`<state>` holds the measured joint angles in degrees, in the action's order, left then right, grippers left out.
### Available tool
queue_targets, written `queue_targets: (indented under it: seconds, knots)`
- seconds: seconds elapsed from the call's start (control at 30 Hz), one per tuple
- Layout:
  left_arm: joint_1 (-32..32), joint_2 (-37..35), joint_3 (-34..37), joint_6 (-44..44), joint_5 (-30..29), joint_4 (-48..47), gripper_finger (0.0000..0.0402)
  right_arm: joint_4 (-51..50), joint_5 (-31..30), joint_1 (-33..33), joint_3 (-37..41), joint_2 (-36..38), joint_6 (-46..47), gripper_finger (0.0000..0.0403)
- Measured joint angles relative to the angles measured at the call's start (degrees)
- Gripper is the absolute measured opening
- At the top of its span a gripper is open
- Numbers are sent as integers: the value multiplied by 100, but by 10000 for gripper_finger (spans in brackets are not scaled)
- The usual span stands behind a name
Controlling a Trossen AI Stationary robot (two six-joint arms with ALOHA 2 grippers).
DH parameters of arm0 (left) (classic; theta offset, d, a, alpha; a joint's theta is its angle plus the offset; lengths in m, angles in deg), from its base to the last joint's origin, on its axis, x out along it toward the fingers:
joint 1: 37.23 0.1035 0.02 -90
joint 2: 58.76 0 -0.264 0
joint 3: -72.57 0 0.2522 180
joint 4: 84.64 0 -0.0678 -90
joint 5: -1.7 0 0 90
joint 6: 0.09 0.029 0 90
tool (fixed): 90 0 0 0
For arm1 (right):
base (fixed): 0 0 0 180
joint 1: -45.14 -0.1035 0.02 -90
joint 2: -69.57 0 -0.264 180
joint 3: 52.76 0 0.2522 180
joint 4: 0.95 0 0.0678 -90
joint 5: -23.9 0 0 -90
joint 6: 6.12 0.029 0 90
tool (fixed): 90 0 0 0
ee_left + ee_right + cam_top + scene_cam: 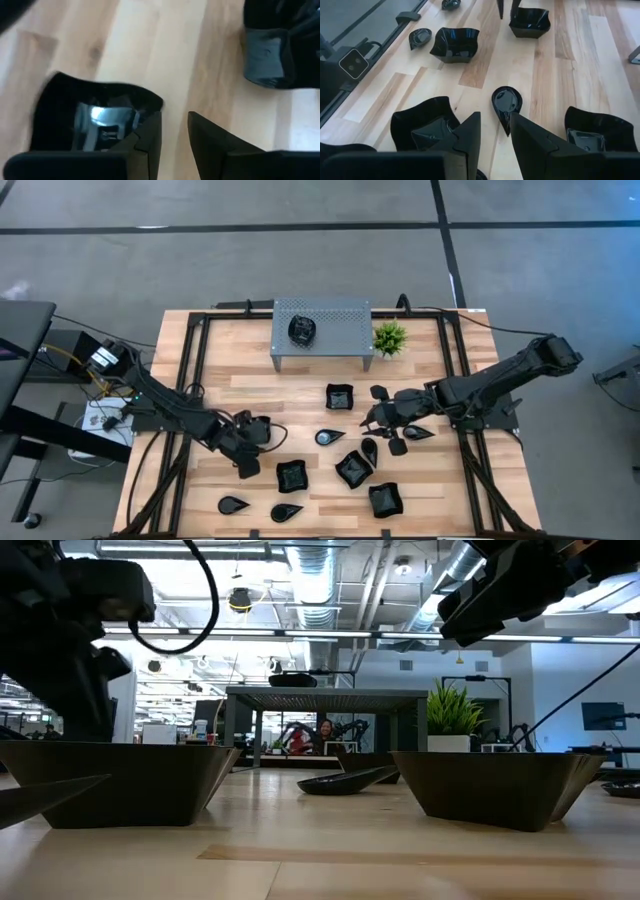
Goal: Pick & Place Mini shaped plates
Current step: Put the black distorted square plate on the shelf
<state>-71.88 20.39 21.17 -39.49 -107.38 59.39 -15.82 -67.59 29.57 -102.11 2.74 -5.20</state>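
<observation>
Glossy black mini shaped plates [352,468] lay scattered over the lower centre of the wooden table [430,380] in the high view. We counted wavy-edged square dishes at centre [340,396], lower centre [291,475] and lower right [385,499], and teardrop dishes [330,437] between them and along the bottom edge [234,504].

We found the left gripper [246,465] at lower left of the high view, just beside the lower-centre square dish. In the left wrist view its fingers [150,137] stood slightly apart with bare wood between them, and they held nothing; a square dish [95,117] lay just beside one finger.

We found the right gripper [372,420] right of centre in the high view, above the cluster. In the right wrist view its fingers [467,135] stood partly apart and held nothing, with a teardrop dish [507,102] on the table beyond the gap and square dishes to either side [422,122].

We also noted a perforated grey metal stand [322,330] at upper centre with a dark object [302,330] on it, and a small green plant [389,337] just to its right.
</observation>
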Motion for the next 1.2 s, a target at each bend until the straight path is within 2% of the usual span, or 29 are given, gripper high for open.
queue_targets:
  seconds: [0.1,0.27,0.63,0.7,0.83,0.97,1.07,1.2]
  knots:
    - [13,-30,-2,188,-188,11,95,-8,0,0,0,0,0,101]
    - [32,-30,29,304,-178,16,95,-15,0,0,0,0,0,101]
    - [4,-28,494,-139,-58,54,93,-17,0,-4,0,0,0,101]
    - [4,-28,494,-156,-60,93,79,-17,0,-4,0,0,0,101]
    - [23,-28,494,-161,-81,405,15,-17,0,-2,0,0,0,101]
    - [48,-28,292,-109,-87,846,6,-17,0,0,0,0,0,101]
    - [112,-28,-241,489,-223,969,5,-17,0,0,0,0,-91,101]
    - [328,-28,-1121,2203,-533,1010,4,-3,0,0,0,0,-288,101]
